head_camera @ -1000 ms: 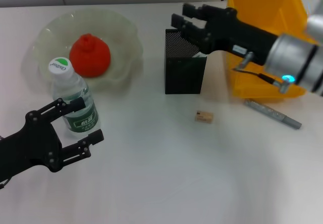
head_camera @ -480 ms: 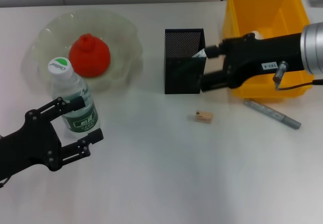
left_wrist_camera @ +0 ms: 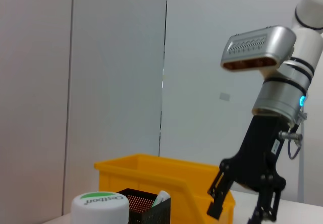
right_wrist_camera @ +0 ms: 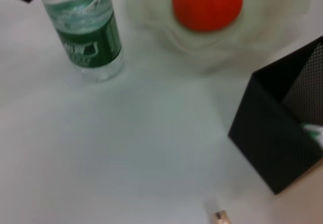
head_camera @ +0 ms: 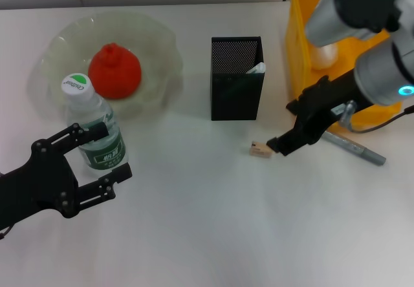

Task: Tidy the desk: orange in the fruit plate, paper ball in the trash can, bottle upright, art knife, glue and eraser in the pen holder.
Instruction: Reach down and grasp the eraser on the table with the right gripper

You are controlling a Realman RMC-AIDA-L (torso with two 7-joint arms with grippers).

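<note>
Right gripper (head_camera: 279,146): low over the white desk (head_camera: 213,222), its dark fingertips just beside the eraser (head_camera: 261,149), on the side away from the bottle. Fingers spread apart in the left wrist view, nothing between them. Whether a fingertip touches the eraser cannot be told.

Eraser: small tan block lying flat on the desk, in front of the pen holder (head_camera: 237,79) and apart from it.

Glue (head_camera: 352,146): grey stick lying flat on the desk beyond the right gripper from the eraser, in front of the trash can (head_camera: 304,61), partly crossed by the right arm.

Pen holder: black mesh box, upright, between the fruit plate (head_camera: 158,48) and the trash can. A pale green-white tip of the art knife (head_camera: 256,69) shows above its rim at the corner nearest the trash can.

Trash can: yellow bin beside the pen holder; a pale rounded thing, the paper ball (head_camera: 324,54), lies inside.

Orange (head_camera: 114,71): sits in the fruit plate, knob up.

Bottle (head_camera: 94,122): stands upright, cap on top, at the near rim of the fruit plate.

Left gripper (head_camera: 97,161): parked just in front of the bottle, fingers released and spread, one finger overlapping the label in the head view; contact cannot be told.
</note>
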